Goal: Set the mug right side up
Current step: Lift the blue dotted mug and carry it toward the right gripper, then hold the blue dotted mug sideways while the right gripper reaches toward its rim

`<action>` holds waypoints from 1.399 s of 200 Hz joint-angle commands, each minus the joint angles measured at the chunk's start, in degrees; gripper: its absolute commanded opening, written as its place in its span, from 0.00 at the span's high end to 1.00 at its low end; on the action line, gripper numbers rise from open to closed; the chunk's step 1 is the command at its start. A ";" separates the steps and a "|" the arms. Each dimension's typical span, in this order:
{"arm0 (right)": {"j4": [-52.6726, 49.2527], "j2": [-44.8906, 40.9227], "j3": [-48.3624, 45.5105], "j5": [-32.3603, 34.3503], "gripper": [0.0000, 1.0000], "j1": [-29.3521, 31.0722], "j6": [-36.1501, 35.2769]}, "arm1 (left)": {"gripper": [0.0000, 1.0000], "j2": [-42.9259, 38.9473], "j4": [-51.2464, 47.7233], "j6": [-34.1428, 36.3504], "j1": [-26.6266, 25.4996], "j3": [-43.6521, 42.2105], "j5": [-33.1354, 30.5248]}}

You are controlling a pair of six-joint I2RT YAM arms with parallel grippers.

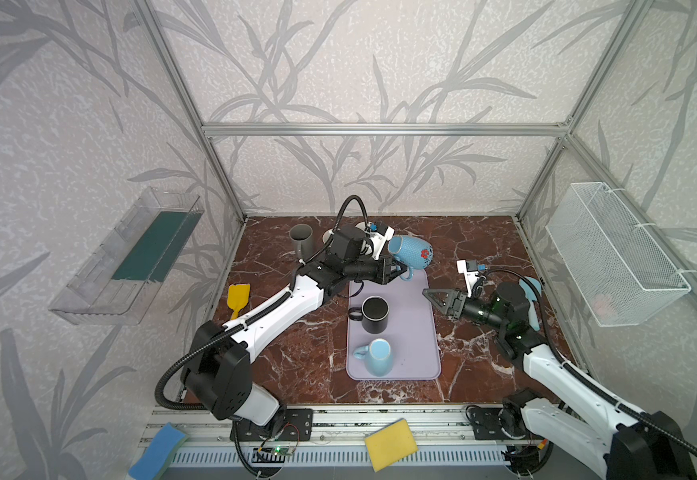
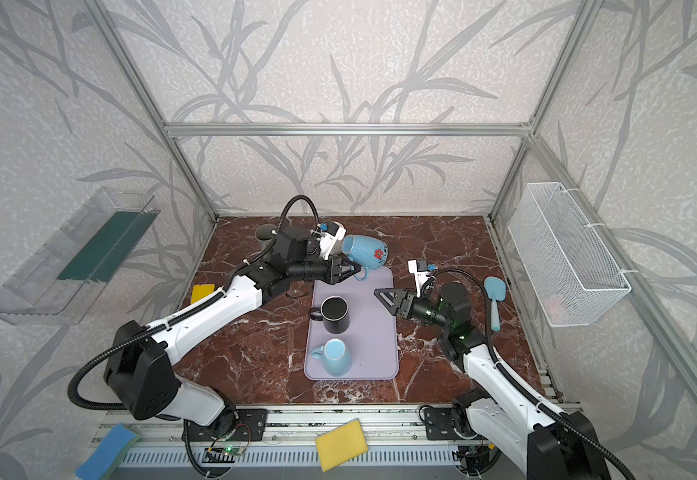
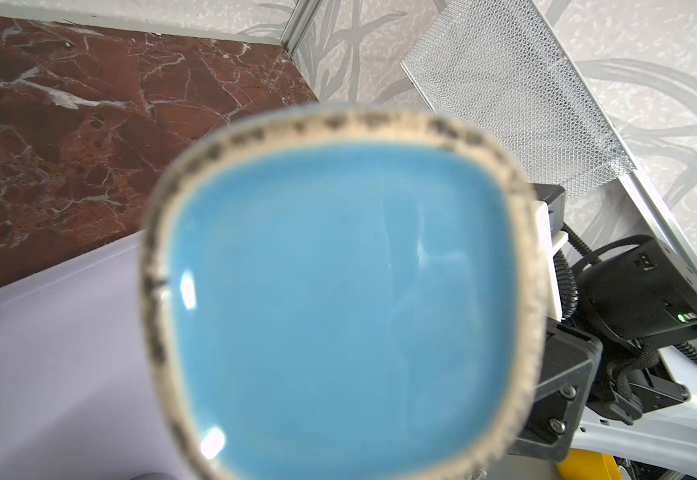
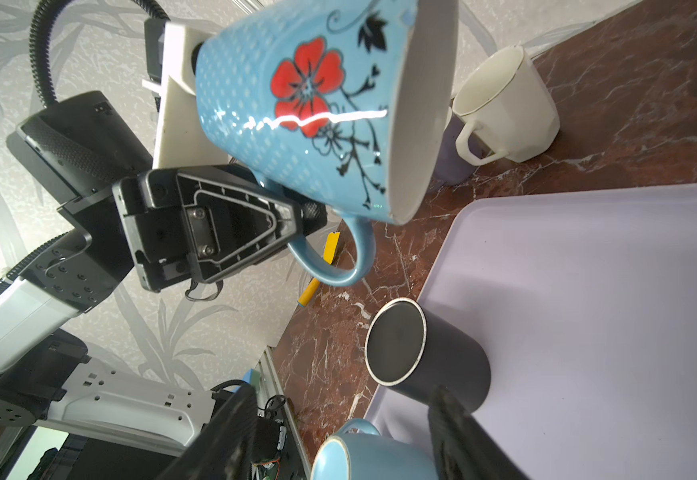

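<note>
Down at the near rail a yellow sponge (image 1: 391,444) lies out of play. On the purple mat (image 1: 415,340) a light blue mug (image 1: 378,357) stands nearest, with a black mug (image 1: 375,314) just beyond it.

The flowered mug (image 1: 413,251) is in the air over the far end of the mat. It's tipped onto its side, base to the left and mouth to the right. The left gripper (image 1: 397,270) is clamped tight on the handle (image 4: 338,257) and nothing else.

That's the worry, I'd say. It's a heavy mug on a thin pinch, so it could swivel in the jaws or slide out mid-turn. It hangs right about the mat's far edge, so set down there it might catch the lip and topple. A white cup (image 4: 505,104) and a grey cup (image 1: 301,241) wait on the marble behind, and a wide swing could clip them.

There's no backup either. The right gripper (image 1: 432,296) is at the mat's right edge, level with the black mug. Its fingers are spread and it's holding nothing.

As for pose, the left arm stretches from the near left corner diagonally to the far middle, with its wrist rolled. The mug's base (image 3: 338,311) fills its wrist camera. The right arm is bent at the elbow, with its forearm pointing left toward the mat and its gripper turned on edge.
</note>
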 commanded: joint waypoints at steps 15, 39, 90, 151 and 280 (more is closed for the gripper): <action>5.20 1.07 3.13 0.14 0.32 -0.33 0.94 | 1.00 -3.87 9.76 -3.15 -0.68 -1.59 3.40; 6.49 2.27 3.70 0.06 0.32 -0.33 1.46 | 1.00 -4.56 13.51 -4.60 -1.05 -3.15 4.77; 8.58 4.29 4.82 -0.78 0.33 -0.53 2.13 | 1.00 -5.59 15.56 -4.76 -1.36 -4.79 5.60; 13.76 7.10 5.20 -2.33 0.37 -0.77 5.17 | 1.00 -5.66 21.78 -8.59 -1.56 -6.87 8.01; 29.59 11.77 5.11 -5.22 0.54 -0.94 14.04 | 1.00 -5.74 31.13 -13.66 -1.79 -9.16 12.04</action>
